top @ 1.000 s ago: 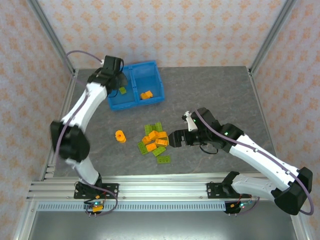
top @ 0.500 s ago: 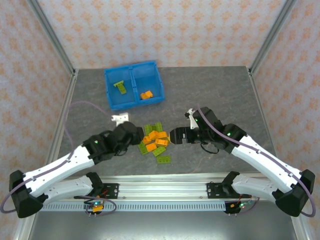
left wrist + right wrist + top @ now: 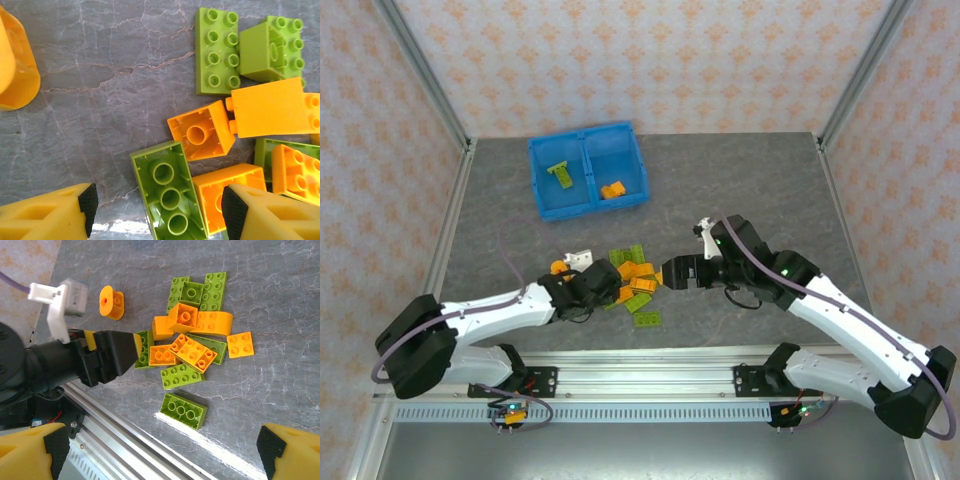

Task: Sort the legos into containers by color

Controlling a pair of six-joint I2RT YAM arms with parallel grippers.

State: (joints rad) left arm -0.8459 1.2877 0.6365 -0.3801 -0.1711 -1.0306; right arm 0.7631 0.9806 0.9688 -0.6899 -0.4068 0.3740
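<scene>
Fingers point(image 3: 55, 217) of the left hand point(image 3: 159, 205) stand wide apart at 7 and 5 o'clock of its wrist view, gripping nothing. An upside-down lime green brick point(image 3: 167, 197) lies between them on the table point(image 3: 90, 110). The finger at 5 o'clock overlaps an orange brick point(image 3: 220, 192) that touches the green one. Just past these, toward 1 o'clock, an upturned square orange brick point(image 3: 200, 132) shows its hollow underside, and a lime green 2x4 brick point(image 3: 217, 50) lies studs up beyond it. The round orange piece point(image 3: 15, 65) sits apart at 10 o'clock. From above, this hand is low at the 9 o'clock edge of the pile of legos point(image 3: 635, 278). The right hand point(image 3: 162, 446) hovers at the pile's 3 o'clock edge, its 2 fingers also spread wide with nothing held. Its wrist camera looks down on the whole pile and on 1 lime green brick with 3 hollows point(image 3: 184, 411), lying alone at the pile's 6 o'clock. The blue tray point(image 3: 566, 210) stands well apart from the pile, toward 11 o'clock at the far side of the table. Its left compartment holds a lime green piece point(image 3: 560, 175), and its right compartment holds an orange piece point(image 3: 612, 190).
</scene>
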